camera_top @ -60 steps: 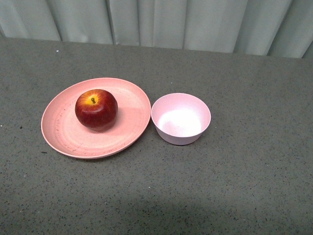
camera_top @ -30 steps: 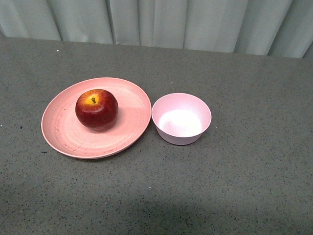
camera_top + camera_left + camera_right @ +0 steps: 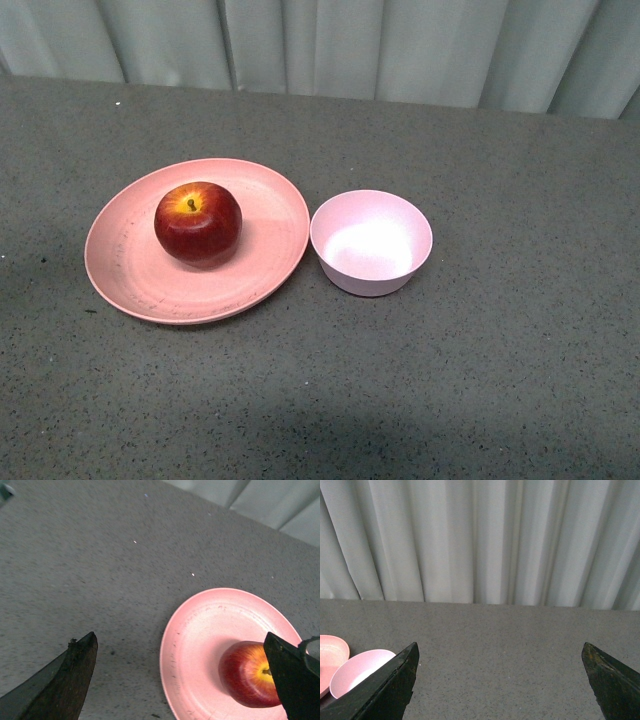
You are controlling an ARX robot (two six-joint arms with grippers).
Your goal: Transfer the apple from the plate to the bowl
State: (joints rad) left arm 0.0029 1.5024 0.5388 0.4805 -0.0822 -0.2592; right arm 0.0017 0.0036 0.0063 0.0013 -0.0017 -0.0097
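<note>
The left pincer (image 3: 179, 637) stands wide open, its two dark fingers (image 3: 65, 690) far apart with nothing between them. It hangs above the bench (image 3: 90, 570) and looks down at the plate (image 3: 200, 645). In that wrist view one finger's tip covers part of the apple (image 3: 245, 672).

The right pincer (image 3: 500, 645) is also spread wide and grips nothing. Its camera looks across the bench toward the pale pleated curtain (image 3: 480, 540). The bowl (image 3: 357, 672) and a sliver of the plate show just beside one finger (image 3: 385, 690).

Neither arm shows in the front view. There the apple sits upright on the salmon-pink plate, stem up, a little to the far side of the plate's middle. The pale pink bowl stands empty just to the right of the plate. Their rims are very close, and I cannot tell whether they touch. The grey speckled bench runs back to the curtain along the far edge.
</note>
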